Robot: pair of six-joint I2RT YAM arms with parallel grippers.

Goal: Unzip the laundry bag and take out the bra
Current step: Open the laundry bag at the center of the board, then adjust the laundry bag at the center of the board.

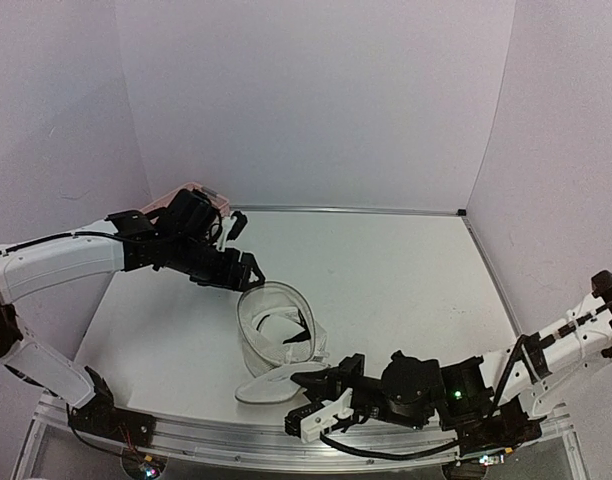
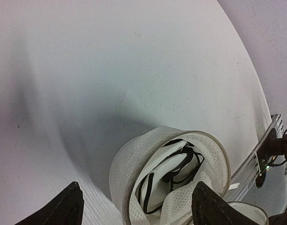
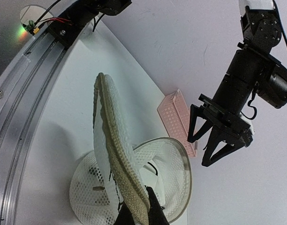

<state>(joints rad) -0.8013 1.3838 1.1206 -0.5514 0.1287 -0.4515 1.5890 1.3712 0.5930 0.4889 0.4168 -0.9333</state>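
White table [image 1: 406,280]: left claw [image 3: 196,153] spread, right claw [image 3: 138,208] pinching the laundry bag [image 2: 124,164] flap.

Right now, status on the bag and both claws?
Left claw open above the laundry bag. Right claw shut on its unzipped lid. Bra inside, nothing over it.

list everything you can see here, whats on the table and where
laundry bag: one, white mesh, front centre of the table, unzipped, lid flap hanging off it
bra: one, white with dark straps, inside the laundry bag
basket: one, pink slotted plastic, far left of the table behind the left arm
table: one, white, under everything
left hand: one, black, open, over the laundry bag, not touching it
right hand: one, black and white, shut on the laundry bag's lid flap
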